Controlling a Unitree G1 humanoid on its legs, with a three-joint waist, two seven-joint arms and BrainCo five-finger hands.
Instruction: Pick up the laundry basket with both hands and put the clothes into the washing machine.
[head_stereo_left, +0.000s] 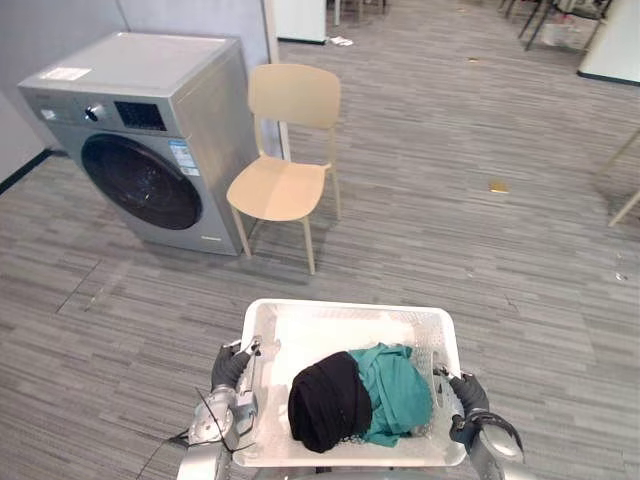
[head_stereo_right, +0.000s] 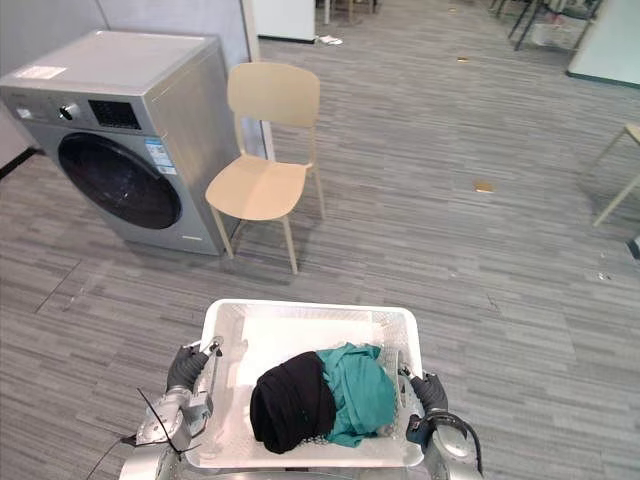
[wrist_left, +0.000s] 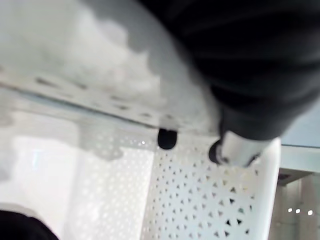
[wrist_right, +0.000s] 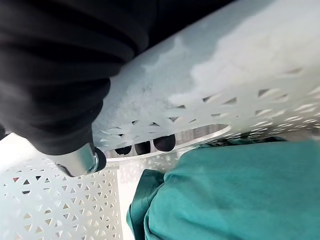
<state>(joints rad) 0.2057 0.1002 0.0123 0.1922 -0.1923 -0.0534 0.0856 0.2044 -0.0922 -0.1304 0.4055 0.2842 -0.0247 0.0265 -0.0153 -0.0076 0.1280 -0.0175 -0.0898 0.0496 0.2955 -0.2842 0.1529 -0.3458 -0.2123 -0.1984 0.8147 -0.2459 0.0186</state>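
Holding the laundry basket (head_stereo_left: 345, 308) by its side rims: left hand (head_stereo_left: 230, 368) and right hand (head_stereo_left: 468, 395) are both clamped on it, fingertips (wrist_right: 164, 142) hooked through the handle slot. Black garment (head_stereo_left: 328, 400) and teal garment (head_stereo_left: 395, 385) sit inside, toward my edge. Washing machine (head_stereo_left: 150, 130) is ahead-left and well apart, its door (head_stereo_left: 140, 182) looks closed, and a chair (head_stereo_left: 285, 180) stands just beside it. I'd keep the basket level with even grips, carry it to the chair and set it down there.
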